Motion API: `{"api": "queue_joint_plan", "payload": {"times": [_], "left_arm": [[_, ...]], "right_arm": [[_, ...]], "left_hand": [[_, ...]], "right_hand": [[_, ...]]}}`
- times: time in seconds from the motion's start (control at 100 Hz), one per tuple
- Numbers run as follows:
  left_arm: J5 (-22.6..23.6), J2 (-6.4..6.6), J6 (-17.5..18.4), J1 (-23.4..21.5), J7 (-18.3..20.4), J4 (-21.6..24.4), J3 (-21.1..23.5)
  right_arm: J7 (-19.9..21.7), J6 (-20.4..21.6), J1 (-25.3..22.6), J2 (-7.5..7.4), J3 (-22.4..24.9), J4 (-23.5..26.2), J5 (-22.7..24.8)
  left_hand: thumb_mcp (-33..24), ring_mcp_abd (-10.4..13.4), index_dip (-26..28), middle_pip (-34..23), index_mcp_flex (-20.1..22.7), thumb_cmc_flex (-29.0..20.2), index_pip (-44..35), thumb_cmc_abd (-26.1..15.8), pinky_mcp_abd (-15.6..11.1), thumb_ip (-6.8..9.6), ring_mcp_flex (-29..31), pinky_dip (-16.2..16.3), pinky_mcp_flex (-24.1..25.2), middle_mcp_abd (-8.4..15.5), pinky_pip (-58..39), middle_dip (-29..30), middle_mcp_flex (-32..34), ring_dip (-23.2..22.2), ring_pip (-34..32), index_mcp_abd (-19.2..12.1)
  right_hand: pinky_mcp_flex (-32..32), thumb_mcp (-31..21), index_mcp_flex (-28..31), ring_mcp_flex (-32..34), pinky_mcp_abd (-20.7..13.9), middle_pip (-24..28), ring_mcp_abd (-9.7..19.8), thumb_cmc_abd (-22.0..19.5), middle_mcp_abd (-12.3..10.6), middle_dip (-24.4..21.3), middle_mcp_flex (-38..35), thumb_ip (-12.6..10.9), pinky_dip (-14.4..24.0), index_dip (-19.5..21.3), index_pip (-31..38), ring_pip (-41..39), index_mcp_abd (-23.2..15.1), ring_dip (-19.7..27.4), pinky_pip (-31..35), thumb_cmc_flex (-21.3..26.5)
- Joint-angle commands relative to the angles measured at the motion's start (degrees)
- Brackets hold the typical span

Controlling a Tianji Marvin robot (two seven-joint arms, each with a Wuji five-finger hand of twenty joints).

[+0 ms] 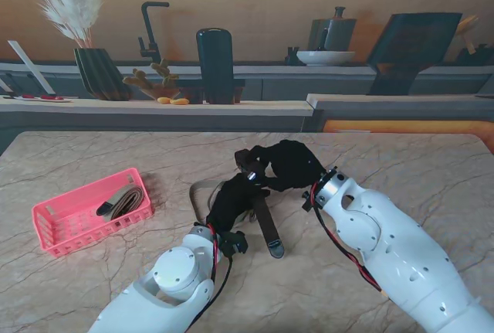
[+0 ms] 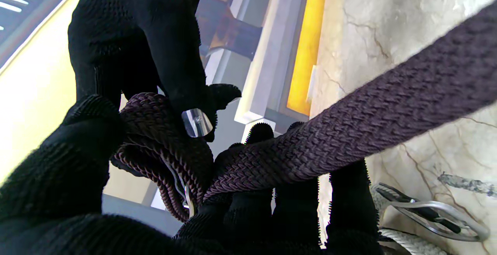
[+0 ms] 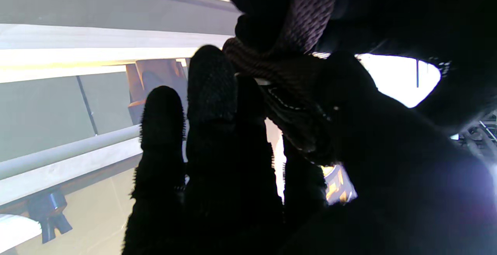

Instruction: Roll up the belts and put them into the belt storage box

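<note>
Rolling is under way at mid-table: the dark braided belt [image 2: 349,130] is pinched between the two gloved hands, and a small coil [image 2: 163,146] is seen at the fingertips. The left hand [image 1: 231,202] is part open around the coil, its fingers [image 2: 248,208] curled under the strap, while the right hand [image 1: 289,164] is closed on the coil's other side with thumb and forefinger. The free tail [image 1: 266,225] is left trailing away from the fingers across the marble table [image 1: 401,155], ending near the left wrist.

Several risks are judged likely. The coil could spring loose if the right hand's pinch is relaxed, since a braided strap resists tight turns. The tail could be dragged or snagged on the second, pale belt [image 1: 202,191] lying just beside the left fingers, whose metal buckle [image 2: 435,212] sits close by. The pink storage box [image 1: 54,229], already holding one rolled belt [image 1: 123,202], stands well apart from both hands, so the roll could unwind during carriage.
</note>
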State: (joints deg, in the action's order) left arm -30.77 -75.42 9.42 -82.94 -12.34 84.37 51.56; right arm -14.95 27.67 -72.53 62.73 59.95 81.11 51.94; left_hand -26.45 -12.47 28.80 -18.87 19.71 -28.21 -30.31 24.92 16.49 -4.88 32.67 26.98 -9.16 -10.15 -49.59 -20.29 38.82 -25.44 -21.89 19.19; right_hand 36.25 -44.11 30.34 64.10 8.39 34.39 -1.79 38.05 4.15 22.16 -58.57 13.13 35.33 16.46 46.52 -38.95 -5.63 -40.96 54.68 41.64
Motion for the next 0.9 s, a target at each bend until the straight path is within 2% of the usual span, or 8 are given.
{"api": "queue_joint_plan", "payload": {"times": [0.0,0.24,0.48,0.5,0.58,0.7,0.75,0.89], "left_arm": [[-0.97,-0.87,0.64,0.42,-0.34,2.40,0.70],[-2.80,-0.96,0.62,0.04,-0.65,3.25,1.10],[-2.62,-0.54,-1.48,-0.21,0.15,4.00,1.84],[-2.57,-0.54,-1.64,-0.20,0.17,4.00,1.87],[-2.56,-0.56,-2.41,-0.21,0.04,4.13,1.99],[-1.49,-0.74,-3.69,-0.08,-1.03,4.14,1.93],[-0.52,-0.86,-4.08,0.05,-1.72,4.01,1.81],[2.26,-0.85,-4.75,0.61,-2.06,3.06,1.57]], "right_arm": [[1.28,0.59,-1.75,-0.40,-1.11,-0.86,1.04],[3.25,0.47,-1.97,-0.74,-1.67,-1.02,0.90],[4.04,0.59,-2.92,-1.02,-0.77,0.45,1.66],[4.06,0.68,-3.13,-1.07,-0.52,0.78,1.85],[3.68,1.07,-4.17,-1.19,0.72,2.25,2.91],[2.62,1.70,-6.38,-1.24,3.64,5.57,4.38],[2.05,1.92,-7.33,-1.17,4.99,7.08,4.67],[1.31,2.30,-9.27,-1.05,8.42,10.79,5.35]], "left_hand": [[0.32,2.07,0.60,-0.20,-3.11,1.89,2.31,1.55,-0.20,-0.05,-0.10,0.56,-0.67,2.57,0.37,0.53,-0.77,0.06,0.26,-14.34],[-1.11,1.22,1.19,-2.27,-2.88,-2.19,1.09,1.33,-1.82,0.36,3.65,2.12,-5.29,2.42,-3.52,-0.73,1.17,-2.20,-3.78,-14.08],[-10.53,2.16,2.29,-6.17,-2.57,-21.14,-3.47,-1.77,-3.82,2.81,9.01,1.86,-12.62,3.78,-9.21,-2.56,3.77,-4.85,-9.73,-14.55],[-11.25,2.07,2.32,-6.37,-2.35,-22.40,-3.73,-2.12,-3.79,3.00,9.25,1.86,-13.05,3.65,-9.44,-2.72,4.00,-4.95,-9.94,-14.62],[-13.22,2.20,2.02,-4.35,-1.55,-28.17,-5.67,-1.84,-3.71,1.66,10.27,1.74,-14.27,3.84,-10.83,-7.99,6.27,-5.90,-11.31,-15.05],[-13.99,1.59,2.62,-3.47,-0.08,-35.29,-8.45,-2.76,-4.08,0.83,13.28,3.20,-16.92,3.94,-13.43,-11.13,8.86,-13.23,-12.45,-15.54],[-13.70,1.92,3.36,-4.16,1.05,-37.46,-10.16,-3.39,-4.26,0.52,14.56,3.91,-18.34,3.98,-14.74,-11.93,9.85,-15.08,-13.49,-15.76],[-12.37,1.89,6.43,-6.55,2.47,-40.39,-14.96,-4.34,-3.89,0.35,15.58,5.73,-20.90,4.39,-17.15,-14.73,10.99,-18.66,-16.57,-16.76]], "right_hand": [[-1.33,-3.69,9.48,-1.77,-0.20,0.05,0.71,-4.95,0.64,0.37,2.32,-2.97,-0.73,2.62,10.39,0.78,-6.14,0.66,-0.13,1.73],[-2.30,-3.96,7.50,-4.07,0.13,0.74,0.45,-0.96,1.37,-0.14,6.08,-2.83,-0.78,3.34,7.50,2.41,-3.51,1.40,-1.06,-3.05],[-3.08,-7.27,8.49,-5.74,0.28,0.40,0.43,1.36,1.85,-0.59,8.42,-3.86,-0.37,8.16,-0.37,3.36,-1.23,1.87,-1.87,-8.94],[-3.16,-7.74,8.75,-5.89,0.37,0.34,0.43,1.47,1.86,-0.52,8.60,-4.09,-0.18,10.16,-2.03,3.45,-1.22,1.90,-2.03,-9.56],[-3.63,-8.01,8.49,-6.51,0.58,0.17,0.52,1.17,1.65,-0.48,9.19,-5.20,-0.04,11.13,-3.29,3.66,-1.30,1.94,-2.25,-11.03],[-4.34,-7.75,7.32,-7.71,1.26,-0.31,0.78,0.14,1.09,-0.49,10.12,-6.40,0.27,12.21,-4.22,3.98,-2.09,1.96,-2.46,-12.49],[-4.52,-8.01,6.51,-8.28,1.43,-0.61,0.91,-0.22,1.04,-0.43,10.90,-8.13,0.52,13.20,-5.18,4.10,-1.78,1.98,-2.51,-13.16],[-5.56,-6.67,1.73,-11.04,1.35,-1.48,0.95,-1.45,1.87,-0.31,15.88,-8.36,0.87,14.17,-8.86,5.04,0.12,2.46,-3.22,-14.13]]}}
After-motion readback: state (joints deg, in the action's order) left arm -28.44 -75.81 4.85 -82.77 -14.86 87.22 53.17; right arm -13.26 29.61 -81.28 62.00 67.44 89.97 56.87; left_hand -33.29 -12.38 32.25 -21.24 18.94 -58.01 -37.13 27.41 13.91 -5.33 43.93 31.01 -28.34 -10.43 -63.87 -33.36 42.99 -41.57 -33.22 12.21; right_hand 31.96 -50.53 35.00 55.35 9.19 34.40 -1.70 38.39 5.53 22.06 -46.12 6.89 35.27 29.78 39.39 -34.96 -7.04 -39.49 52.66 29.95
